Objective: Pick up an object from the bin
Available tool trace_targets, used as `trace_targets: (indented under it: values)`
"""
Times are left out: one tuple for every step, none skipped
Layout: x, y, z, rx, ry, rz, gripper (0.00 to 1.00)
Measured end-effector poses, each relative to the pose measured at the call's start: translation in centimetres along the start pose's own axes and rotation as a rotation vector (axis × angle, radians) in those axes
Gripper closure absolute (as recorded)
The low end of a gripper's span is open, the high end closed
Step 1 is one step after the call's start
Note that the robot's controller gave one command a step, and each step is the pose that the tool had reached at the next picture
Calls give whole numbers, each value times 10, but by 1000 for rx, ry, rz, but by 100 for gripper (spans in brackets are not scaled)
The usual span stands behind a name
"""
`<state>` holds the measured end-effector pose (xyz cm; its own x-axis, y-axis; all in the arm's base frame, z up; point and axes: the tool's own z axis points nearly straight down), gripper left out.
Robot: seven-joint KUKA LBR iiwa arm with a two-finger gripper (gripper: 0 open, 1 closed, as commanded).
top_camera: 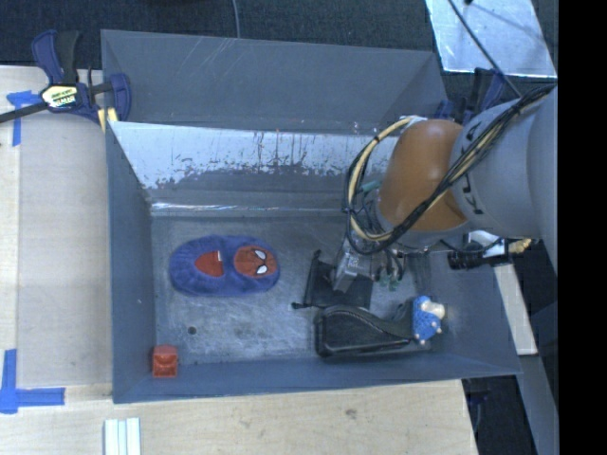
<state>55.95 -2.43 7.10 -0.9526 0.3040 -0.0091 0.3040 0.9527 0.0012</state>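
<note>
Partly obscured, end effector near black object

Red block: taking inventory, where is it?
In the camera view, the red block lies in the lower left corner of the bin, below the blue slipper.

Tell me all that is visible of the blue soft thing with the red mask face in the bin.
The blue soft thing looks like plush, an oval with rounded ends. On top are two red patches; the right one is a mask face with white eyes. It lies flat on the bin floor, lengthwise left to right, left of centre. Only the floor touches it; the gripper is apart, to its right.
</note>
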Motion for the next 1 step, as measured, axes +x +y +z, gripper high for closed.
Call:
trace_targets:
  values:
    - [50,-45,-213,-1,-2,-6,100]
